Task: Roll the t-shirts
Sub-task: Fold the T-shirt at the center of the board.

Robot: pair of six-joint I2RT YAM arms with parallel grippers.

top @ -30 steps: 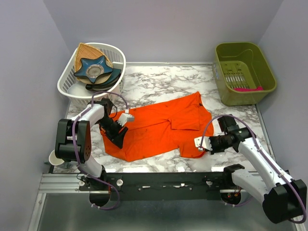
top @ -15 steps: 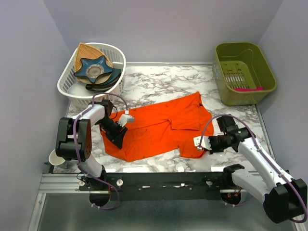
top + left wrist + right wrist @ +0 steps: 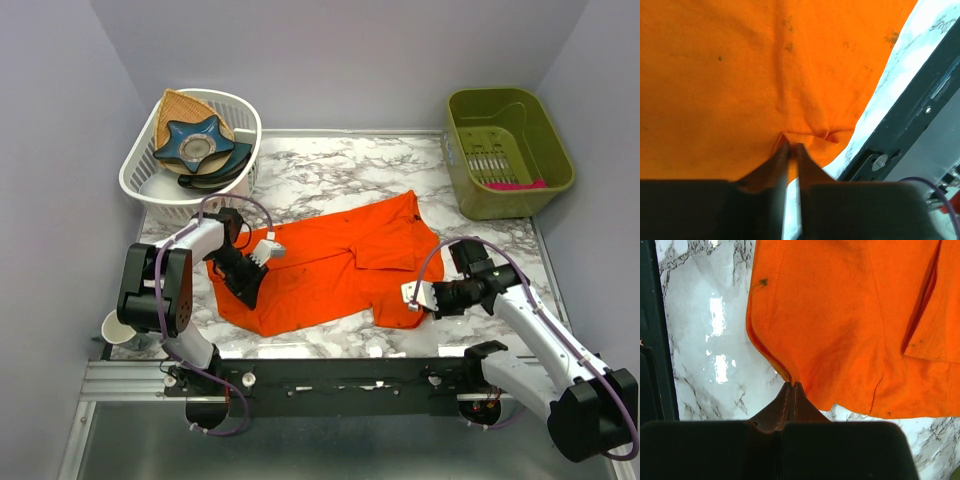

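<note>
The t-shirt (image 3: 330, 270) is lying flat, nothing rolled yet, with the left end effector (image 3: 791, 147) pinching a fold and the right end effector (image 3: 791, 385) clamping the hem.

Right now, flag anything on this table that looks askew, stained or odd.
The orange t-shirt lies diagonally across the marble table, unevenly folded, its fabric puckered at the left gripper. A small dark stain marks it near the hem. Nothing looks spilled or broken.

bare marble (image 3: 340, 165) between basket (image 3: 135, 186) and bin (image 3: 510, 206)
</note>
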